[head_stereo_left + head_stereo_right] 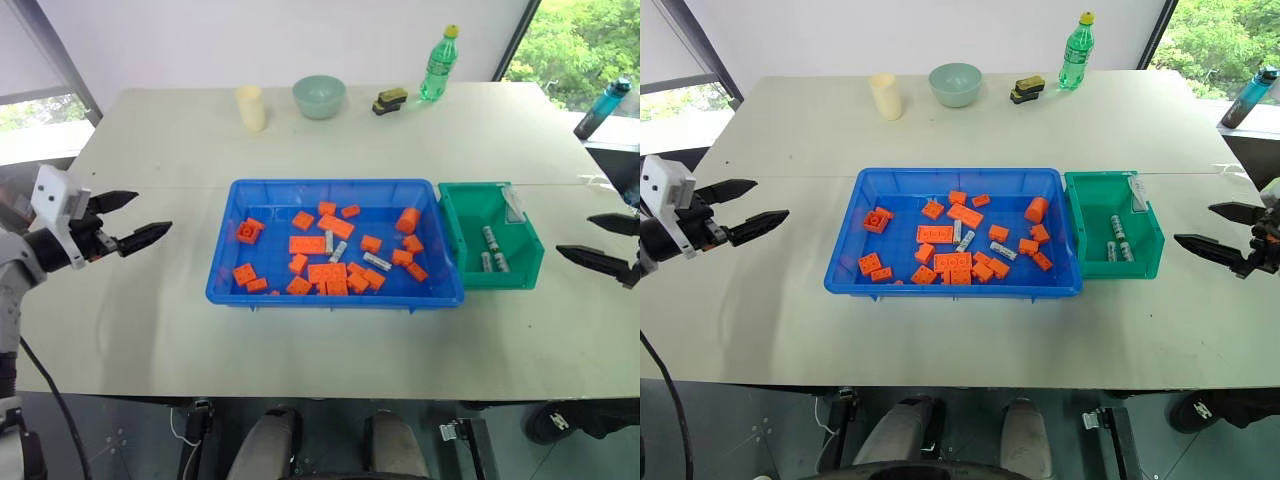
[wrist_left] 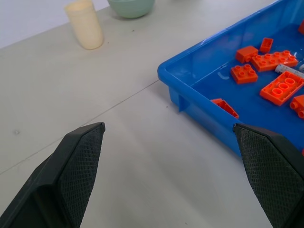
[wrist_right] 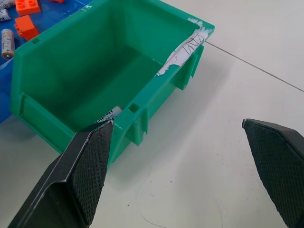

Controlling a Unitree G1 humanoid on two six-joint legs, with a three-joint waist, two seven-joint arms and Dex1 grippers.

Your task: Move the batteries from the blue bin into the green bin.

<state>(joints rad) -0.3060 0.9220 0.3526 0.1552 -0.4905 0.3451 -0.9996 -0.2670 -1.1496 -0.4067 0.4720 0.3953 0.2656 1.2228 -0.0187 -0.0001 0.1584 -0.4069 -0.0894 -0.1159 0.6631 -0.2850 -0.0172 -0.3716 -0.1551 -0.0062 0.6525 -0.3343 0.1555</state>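
3 batteries (image 1: 492,250) lie in the green bin (image 1: 526,268); about 3 more wait among bricks (image 1: 307,244) in the blue bin (image 1: 225,275) beside it. Left pincer (image 1: 128,219) and right pincer (image 1: 603,243) both gape empty.

The green bin (image 3: 95,90) wall hides most of what looks like a battery (image 3: 110,114).

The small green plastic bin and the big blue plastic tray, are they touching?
Touching. In the left eye view the green bin sits flush against the blue tray, no table showing between their walls.
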